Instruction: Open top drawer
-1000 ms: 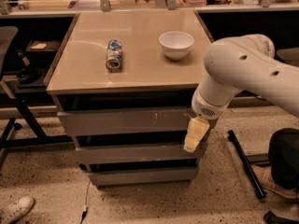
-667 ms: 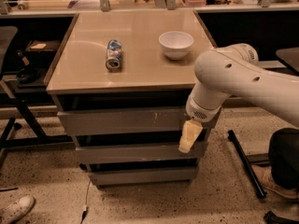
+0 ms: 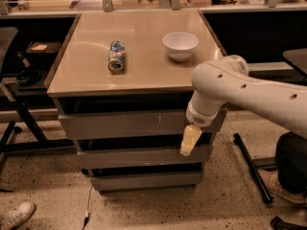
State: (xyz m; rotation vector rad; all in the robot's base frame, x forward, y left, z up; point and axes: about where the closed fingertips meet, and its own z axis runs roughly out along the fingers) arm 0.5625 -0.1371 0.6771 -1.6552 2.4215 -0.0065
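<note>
The top drawer [image 3: 124,124] is the widest grey front, just under the tabletop, with white scuff marks right of centre. It sits flush with the cabinet, its tray hidden. My gripper [image 3: 190,140] hangs from the white arm [image 3: 240,90] in front of the drawer's right end, its yellowish fingertips pointing down over the gap above the middle drawer [image 3: 139,156].
A lying can [image 3: 116,56] and a white bowl [image 3: 180,45] rest on the beige tabletop [image 3: 139,75]. A bottom drawer [image 3: 144,180] sits below. A black chair base [image 3: 14,123] stands left, a dark bar [image 3: 249,166] and a person's leg right, a shoe [image 3: 17,215] at bottom left.
My arm and gripper have moved left, further across the right end of the top drawer front. The drawer has not moved.
</note>
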